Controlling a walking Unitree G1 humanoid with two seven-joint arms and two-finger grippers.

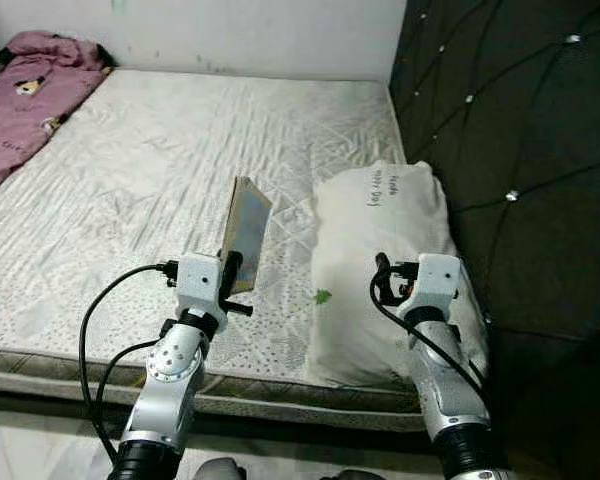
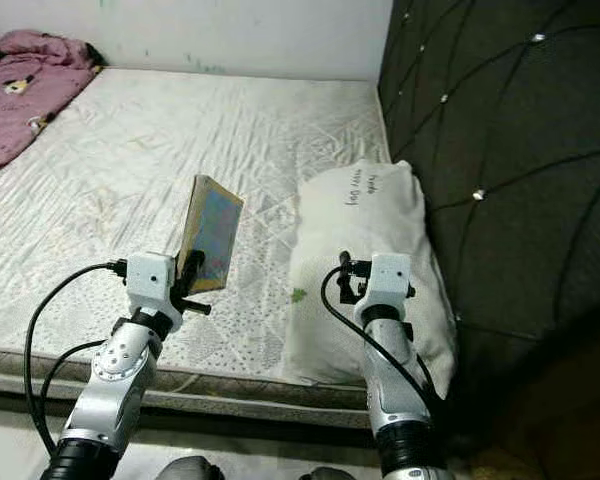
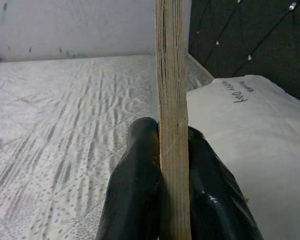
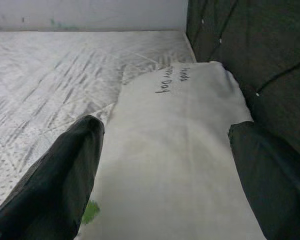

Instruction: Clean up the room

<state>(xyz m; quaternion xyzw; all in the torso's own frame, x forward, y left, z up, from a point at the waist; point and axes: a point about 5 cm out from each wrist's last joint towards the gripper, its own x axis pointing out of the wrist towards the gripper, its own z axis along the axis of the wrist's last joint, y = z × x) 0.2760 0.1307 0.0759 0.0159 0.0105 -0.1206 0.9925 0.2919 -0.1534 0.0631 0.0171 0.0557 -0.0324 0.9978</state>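
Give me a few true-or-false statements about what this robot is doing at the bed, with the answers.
1. The left gripper is shut on a book. True.
2. The book lies flat on the mattress. False: it is held upright, above the mattress.
3. The right gripper is open over the pillow. True.
4. The pillow lies at the far end from the headboard. False: it lies right beside the headboard.
5. A pink blanket covers the pillow. False: the blanket lies at the bed's far left corner.

A white quilted mattress (image 1: pixel 160 180), cream pillow (image 1: pixel 380 260) with black lettering, pink blanket (image 1: pixel 30 100), dark tufted headboard (image 1: pixel 520 150).
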